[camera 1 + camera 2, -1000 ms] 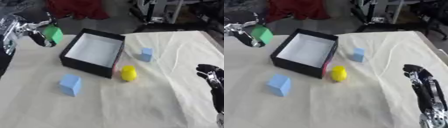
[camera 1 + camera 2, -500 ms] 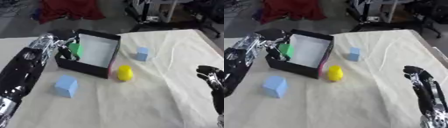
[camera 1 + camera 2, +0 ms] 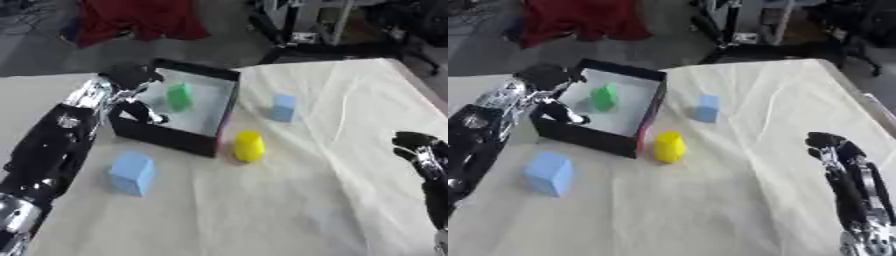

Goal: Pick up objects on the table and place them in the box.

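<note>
A: On the cloth-covered surface (image 3: 289, 200), far left: a black box (image 3: 220, 116) with a pale floor, open at the top. What sits in it?

B: One green block (image 3: 179, 96), seen against the pale floor toward the back. Whether it rests on the floor or hangs just above it, I cannot tell.

A: And the left robot hand (image 3: 129, 76)?

B: At the box's left wall, over the rim. The block is apart from it, nothing between its fingers. One dark finger (image 3: 150, 116) reaches across the left wall, along the front wall. The hand looks relaxed, not curled round anything.

A: What lies outside the box?

B: Three things. A yellow cylinder (image 3: 248, 145), upright, just beside the box's near right corner. A small light-blue block (image 3: 283, 107) to the right of the box, apart from it. A larger light-blue cube (image 3: 132, 172) in front of the box, nearer the left edge, well apart from the cylinder.

A: Right robot hand (image 3: 833, 145)?

B: Low at the right edge, idle, fingers level, holding nothing, clear of every object.

A: Background?

B: Red cloth (image 3: 140, 20) on the floor beyond the surface, dark equipment (image 3: 324, 22) beside it.
</note>
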`<action>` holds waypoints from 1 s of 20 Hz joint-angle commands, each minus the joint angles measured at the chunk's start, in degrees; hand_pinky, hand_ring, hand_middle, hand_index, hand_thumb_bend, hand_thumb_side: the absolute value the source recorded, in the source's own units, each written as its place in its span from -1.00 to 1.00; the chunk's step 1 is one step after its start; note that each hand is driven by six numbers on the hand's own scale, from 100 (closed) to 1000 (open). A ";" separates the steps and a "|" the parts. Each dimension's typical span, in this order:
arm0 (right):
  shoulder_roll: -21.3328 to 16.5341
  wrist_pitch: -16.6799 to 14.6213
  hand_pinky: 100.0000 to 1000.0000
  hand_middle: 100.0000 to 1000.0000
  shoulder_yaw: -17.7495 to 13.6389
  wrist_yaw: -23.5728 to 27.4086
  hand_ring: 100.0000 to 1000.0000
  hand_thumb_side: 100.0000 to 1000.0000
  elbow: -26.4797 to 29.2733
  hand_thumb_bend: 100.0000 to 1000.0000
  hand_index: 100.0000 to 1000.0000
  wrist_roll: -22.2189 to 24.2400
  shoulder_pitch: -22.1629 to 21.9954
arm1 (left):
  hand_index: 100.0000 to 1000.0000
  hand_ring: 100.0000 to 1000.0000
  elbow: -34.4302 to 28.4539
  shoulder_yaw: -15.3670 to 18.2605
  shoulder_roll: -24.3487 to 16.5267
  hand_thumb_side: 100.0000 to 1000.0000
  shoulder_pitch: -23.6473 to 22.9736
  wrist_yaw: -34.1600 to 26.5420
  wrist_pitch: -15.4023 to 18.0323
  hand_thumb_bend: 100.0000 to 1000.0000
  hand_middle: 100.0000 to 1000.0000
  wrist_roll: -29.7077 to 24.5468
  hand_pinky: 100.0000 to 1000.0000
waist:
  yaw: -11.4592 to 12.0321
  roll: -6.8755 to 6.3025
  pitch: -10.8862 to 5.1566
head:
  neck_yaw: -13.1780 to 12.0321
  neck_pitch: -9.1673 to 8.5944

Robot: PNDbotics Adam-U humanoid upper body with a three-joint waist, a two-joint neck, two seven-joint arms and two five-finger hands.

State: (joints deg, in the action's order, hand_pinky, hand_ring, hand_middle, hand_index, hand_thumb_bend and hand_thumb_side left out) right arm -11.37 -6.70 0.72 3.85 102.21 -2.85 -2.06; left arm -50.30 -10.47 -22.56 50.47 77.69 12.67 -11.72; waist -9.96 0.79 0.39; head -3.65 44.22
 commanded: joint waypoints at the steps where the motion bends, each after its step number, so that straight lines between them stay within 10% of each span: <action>1: -0.74 -0.14 0.61 0.36 -0.47 0.09 0.54 0.21 0.35 -1.00 0.33 -0.02 0.37 | 0.82 0.48 -7.93 -0.81 -6.30 0.11 1.50 -4.48 1.18 1.00 0.51 -1.56 0.64 | 0.32 0.17 -1.50 | 0.47 -0.10; 12: -1.55 -0.16 0.61 0.36 -0.80 -0.41 0.54 0.21 0.39 -1.00 0.33 -0.36 0.36 | 0.73 0.51 -40.59 -3.97 -28.67 -0.08 -8.54 -36.52 4.50 0.84 0.52 -24.19 0.69 | 1.53 -0.82 -1.54 | 1.82 -0.10; 20: -1.74 -0.19 0.61 0.36 -0.52 -0.40 0.54 0.21 0.48 -1.00 0.33 -0.02 0.74 | 0.64 0.48 -43.94 -13.08 -31.51 -0.25 -14.35 -47.55 3.51 0.75 0.46 -39.31 0.63 | 1.30 -1.05 -1.37 | 1.97 -0.10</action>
State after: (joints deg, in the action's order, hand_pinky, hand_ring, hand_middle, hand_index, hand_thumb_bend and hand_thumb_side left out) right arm -11.88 -6.74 0.37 3.75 102.20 -2.97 -2.00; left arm -93.40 -22.89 -52.38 35.49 31.52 15.51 -48.44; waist -8.63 0.45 0.39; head -1.87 44.22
